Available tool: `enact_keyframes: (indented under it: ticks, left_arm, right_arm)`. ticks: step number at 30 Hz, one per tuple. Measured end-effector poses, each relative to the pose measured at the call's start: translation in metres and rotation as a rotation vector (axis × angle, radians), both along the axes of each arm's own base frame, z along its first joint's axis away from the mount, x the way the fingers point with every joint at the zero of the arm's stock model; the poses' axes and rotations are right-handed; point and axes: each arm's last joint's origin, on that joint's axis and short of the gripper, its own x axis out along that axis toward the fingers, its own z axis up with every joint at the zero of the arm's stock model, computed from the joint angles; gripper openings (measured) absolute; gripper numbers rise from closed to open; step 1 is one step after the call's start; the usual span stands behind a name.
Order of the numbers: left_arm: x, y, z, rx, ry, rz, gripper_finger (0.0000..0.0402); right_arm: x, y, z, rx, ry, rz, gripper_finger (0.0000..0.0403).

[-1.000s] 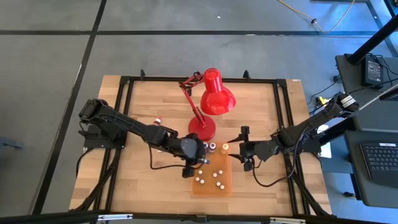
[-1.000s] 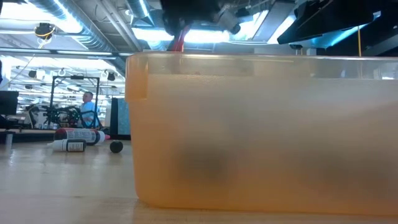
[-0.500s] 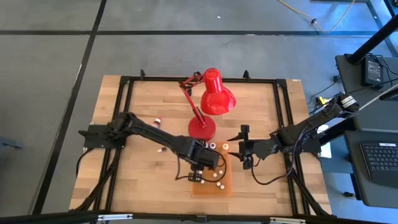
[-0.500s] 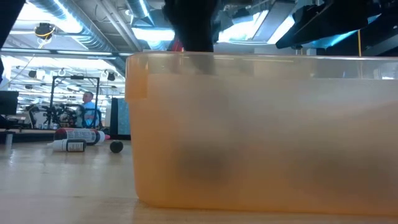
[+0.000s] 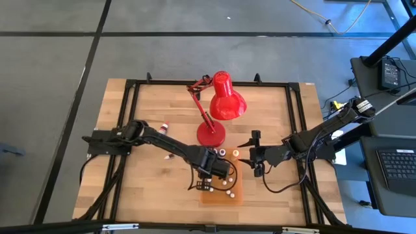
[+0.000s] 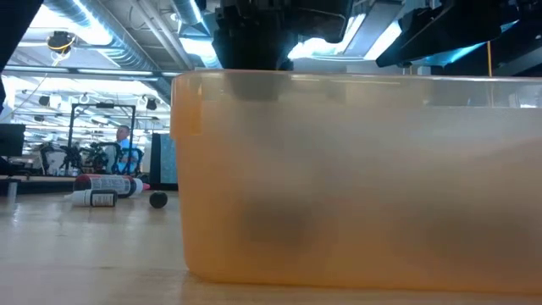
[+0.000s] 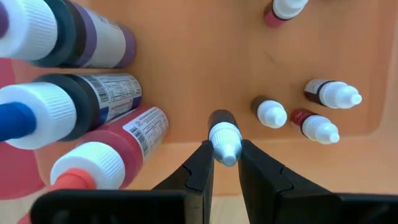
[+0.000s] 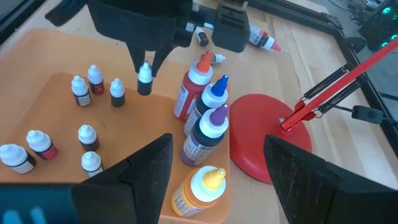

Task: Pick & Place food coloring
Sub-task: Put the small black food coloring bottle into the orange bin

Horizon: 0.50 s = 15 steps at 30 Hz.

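The food coloring bottles are tiny, with white pointed caps. Several stand in the flat orange tray (image 5: pixel 224 192), for example one red-bodied bottle (image 8: pixel 40 144). My left gripper (image 7: pixel 227 167) points down over the tray's left part and is shut on one dark-bodied bottle (image 8: pixel 144 81). My right gripper (image 5: pixel 255 156) waits open at the tray's far right corner with nothing between its fingers. In the low view the tray's wall (image 6: pixel 356 178) hides the tray's contents. My left gripper pinches the dark bottle's white cap (image 7: pixel 224 138) between its two fingers (image 7: pixel 200 167). The fingers come from above, pointing down. The bottle hangs upright below them, just inside the tray's left rim. Whether its bottom rests on the tray floor cannot be told.
Larger bottles with red (image 8: pixel 193 87), blue (image 8: pixel 212 99), purple (image 8: pixel 208 134) and yellow (image 8: pixel 199 186) tops stand at the tray's far edge. The red desk lamp (image 5: pixel 218 107) stands behind them. Loose bottles (image 5: pixel 166 127) lie on the wood to the left.
My left gripper has gone toward the table's near right, from beside the tray to over it, and has sunk. It has tipped from slanting to pointing nearly straight down. Its fingers stay shut.
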Motion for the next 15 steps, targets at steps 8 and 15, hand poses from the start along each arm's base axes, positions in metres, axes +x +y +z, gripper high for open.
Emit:
enact_keyframes:
  ticks: [8, 15]
  left_arm:
    - [0.005, -0.001, -0.015, -0.013, 0.026, -0.003, 0.0059]
    - [0.008, -0.001, -0.022, -0.005, 0.031, -0.002, 0.006]
  right_arm:
    - [0.0, 0.0, 0.0, 0.0, 0.0, 0.0, 0.0252]
    - [0.0, 0.0, 0.0, -0.001, 0.002, 0.0, 0.0252]
